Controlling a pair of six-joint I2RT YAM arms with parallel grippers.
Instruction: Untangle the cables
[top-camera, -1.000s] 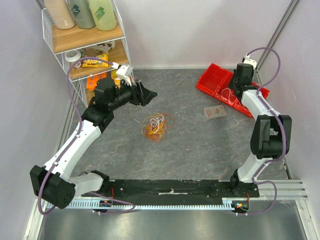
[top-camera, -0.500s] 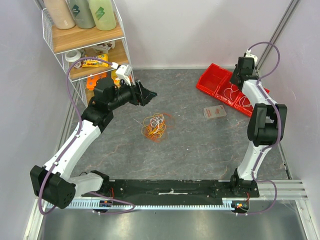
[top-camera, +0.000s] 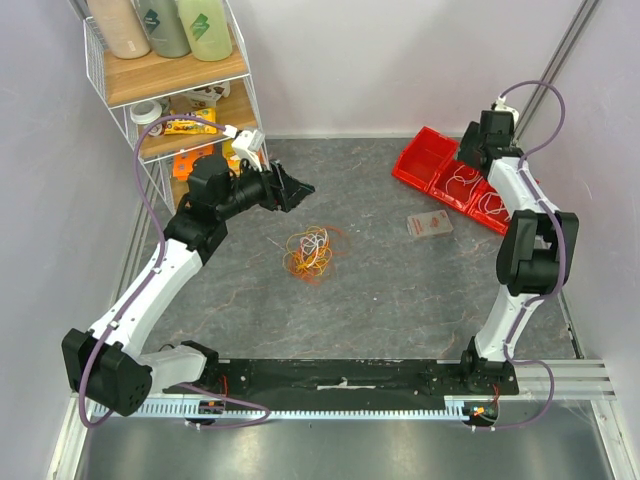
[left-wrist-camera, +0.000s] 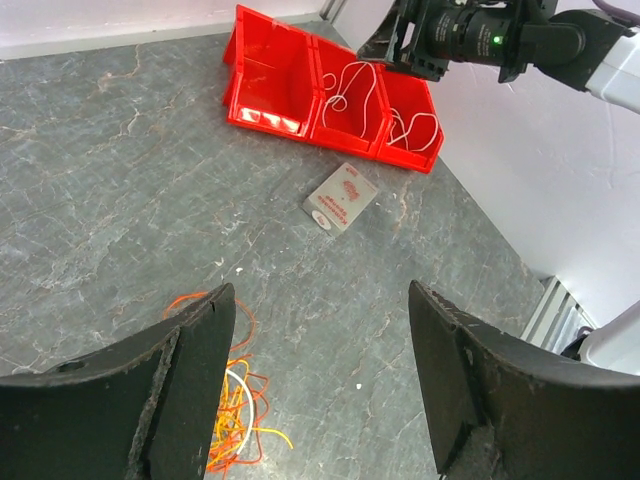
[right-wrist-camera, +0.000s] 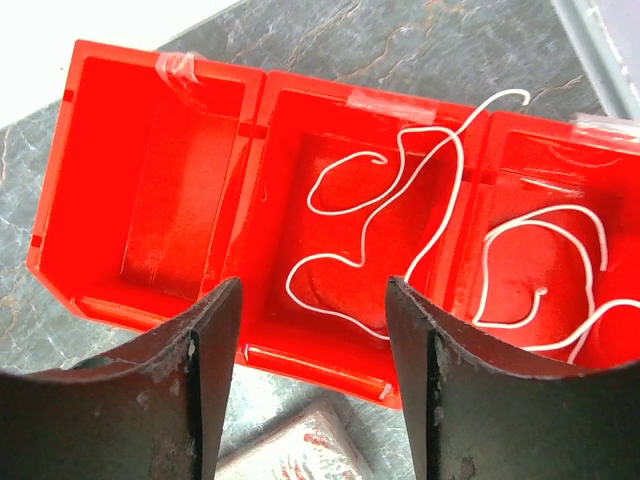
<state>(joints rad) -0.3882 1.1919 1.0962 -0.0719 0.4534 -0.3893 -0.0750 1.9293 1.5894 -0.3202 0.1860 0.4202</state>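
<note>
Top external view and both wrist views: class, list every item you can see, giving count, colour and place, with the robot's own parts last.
tangled cables: one bundle, orange with yellow and white, middle of the table
white cables: apparently two, white, middle and right compartments of the bins
bins: one row of three, red, far right of the table
card: one, pale with red print, flat on the table near the bins
shelf rack: one, white wire with wooden boards, far left corner
bottles: three, beige and two greens, top shelf
table: one, grey marbled, under everything
left gripper: one, black, open, raised beyond the bundle
right gripper: one, black, open, above the bins
</note>
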